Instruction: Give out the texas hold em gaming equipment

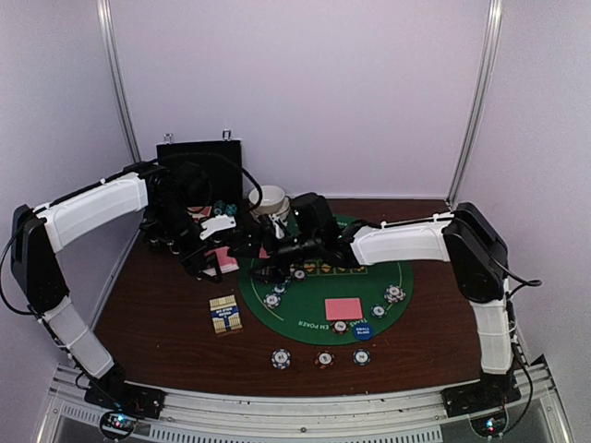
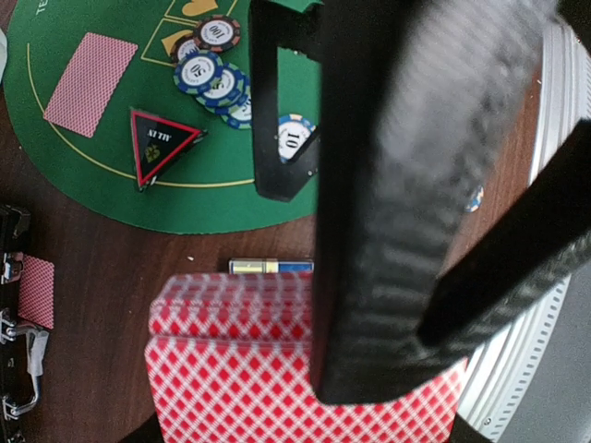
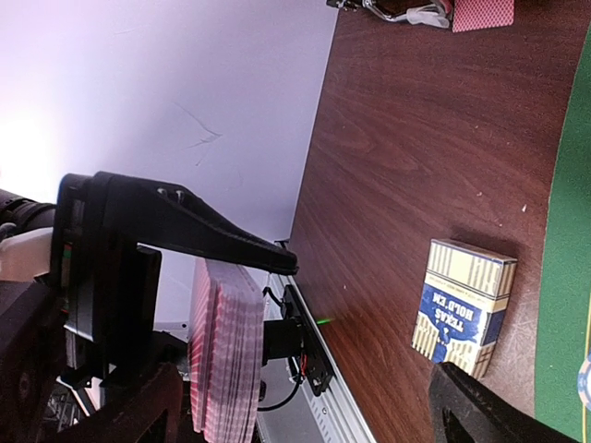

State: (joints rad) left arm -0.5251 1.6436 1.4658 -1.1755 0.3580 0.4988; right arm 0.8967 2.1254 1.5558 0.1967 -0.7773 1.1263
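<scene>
Left of the green mat (image 1: 323,288), the counter (image 1: 157,314) lies bare but for the card box (image 1: 225,314) beside the mat's edge and an open black case further back. The left arm (image 1: 92,208) and right arm (image 1: 397,242) crowd the mat's back-left rim, the left fingers (image 2: 388,185) clamping a card deck (image 2: 268,378). Three chips (image 1: 324,358) line its front.

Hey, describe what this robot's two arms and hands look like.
The two arms match. The left arm and right arm have white, boxy link covers between black joint housings, and thin black cables loop off the elbows. The left hand and right hand are mostly black, with long flat fingers that have a ribbed texture. No readable markings show.
</scene>
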